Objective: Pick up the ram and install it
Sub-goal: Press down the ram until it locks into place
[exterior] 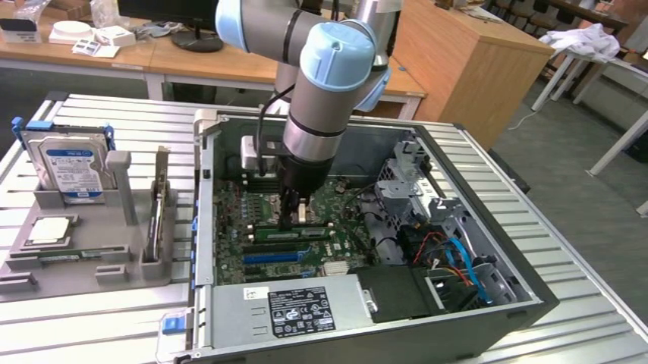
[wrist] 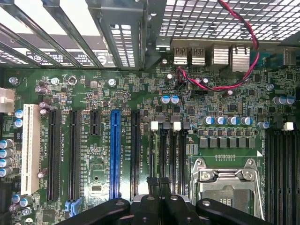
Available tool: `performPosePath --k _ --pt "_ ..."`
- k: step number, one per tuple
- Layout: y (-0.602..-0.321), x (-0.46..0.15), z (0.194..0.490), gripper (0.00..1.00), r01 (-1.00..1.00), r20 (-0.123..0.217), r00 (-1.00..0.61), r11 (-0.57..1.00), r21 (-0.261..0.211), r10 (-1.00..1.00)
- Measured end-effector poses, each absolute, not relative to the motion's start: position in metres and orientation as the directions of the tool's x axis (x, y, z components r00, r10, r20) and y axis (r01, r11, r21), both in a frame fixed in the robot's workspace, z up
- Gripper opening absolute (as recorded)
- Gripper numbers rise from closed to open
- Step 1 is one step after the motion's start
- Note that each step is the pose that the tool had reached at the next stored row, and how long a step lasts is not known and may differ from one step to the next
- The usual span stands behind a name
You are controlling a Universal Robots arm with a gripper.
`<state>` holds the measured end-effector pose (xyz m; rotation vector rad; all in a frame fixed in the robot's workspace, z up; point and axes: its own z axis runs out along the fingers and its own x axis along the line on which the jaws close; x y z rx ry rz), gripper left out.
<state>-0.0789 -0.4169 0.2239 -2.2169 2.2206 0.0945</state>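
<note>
RAM stick (exterior: 294,230), thin, stiff and fragile, lies flat along the motherboard's (exterior: 335,201) slots. Your gripper (exterior: 291,220) stands pressed together over it; take it by its long edges.

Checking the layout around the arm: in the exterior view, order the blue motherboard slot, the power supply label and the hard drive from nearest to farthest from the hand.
1. Blue motherboard slot, just below the hand.
2. Power supply label, at the case's near edge.
3. Hard drive, upright in the gray holder at the exterior view's left.
</note>
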Motion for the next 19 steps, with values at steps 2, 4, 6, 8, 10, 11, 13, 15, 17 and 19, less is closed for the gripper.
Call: performPosePath --k 2,4,6,8,10,11,13,15,17,19 --pt "-0.4169 -0.0789 0.2239 0.11 -0.999 -0.044 -0.003 0.001 0.041 -0.999" --pt "-0.4169 -0.0789 0.2236 0.11 -0.999 -0.044 -0.003 0.001 0.041 -0.999" --pt "-0.4169 -0.0789 0.2228 0.11 -0.999 -0.044 -0.003 0.001 0.041 -0.999" --pt "-0.4169 -0.079 0.2227 0.11 -0.999 -0.044 -0.003 0.001 0.041 -0.999" --pt "-0.4169 -0.0789 0.2227 0.11 -0.999 -0.044 -0.003 0.001 0.041 -0.999" --pt "-0.4169 -0.0789 0.2227 0.11 -0.999 -0.044 -0.003 0.001 0.041 -0.999" --pt "-0.4169 -0.0789 0.2227 0.11 -0.999 -0.044 -0.003 0.001 0.041 -0.999" --pt "-0.4169 -0.0789 0.2223 0.11 -0.999 -0.044 -0.002 0.001 0.04 -0.999" --pt "-0.4169 -0.0789 0.2223 0.11 -0.999 -0.044 -0.002 0.001 0.04 -0.999" --pt "-0.4169 -0.0789 0.2222 0.11 -0.999 -0.044 -0.002 0.001 0.04 -0.999"
